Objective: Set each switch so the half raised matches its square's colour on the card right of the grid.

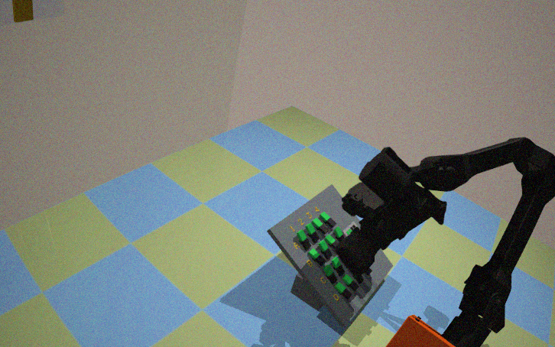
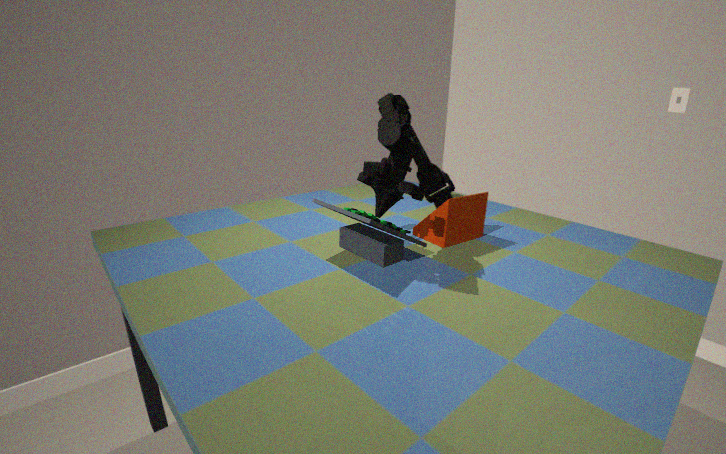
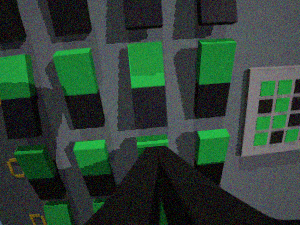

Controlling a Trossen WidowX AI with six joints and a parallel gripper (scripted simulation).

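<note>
The tilted grey panel [image 1: 331, 200] [image 2: 327, 204] [image 3: 272, 29] carries a grid of green-and-dark rocker switches, with rows A to D and columns 1 to 4. The small pale card [image 3: 253, 101] is mounted right of the grid; its right column is cut off in the wrist view. Its visible left two columns read, far to near: green green, dark green, green green, green dark. My gripper [image 3: 156, 155] [image 2: 378, 215] is shut and empty. Its tips are over the third switch of row C [image 3: 152, 141], at its green half, and hide its dark half. Contact is unclear. The fingers hide part of row D.
A grey block [image 2: 368, 245] supports the panel from below. An orange wedge [image 1: 417, 334] [image 2: 466, 222] stands near the arm's base. The checkered table [image 1: 202, 241] [image 2: 428, 349] extends around them. The other switches stand close around the fingertips.
</note>
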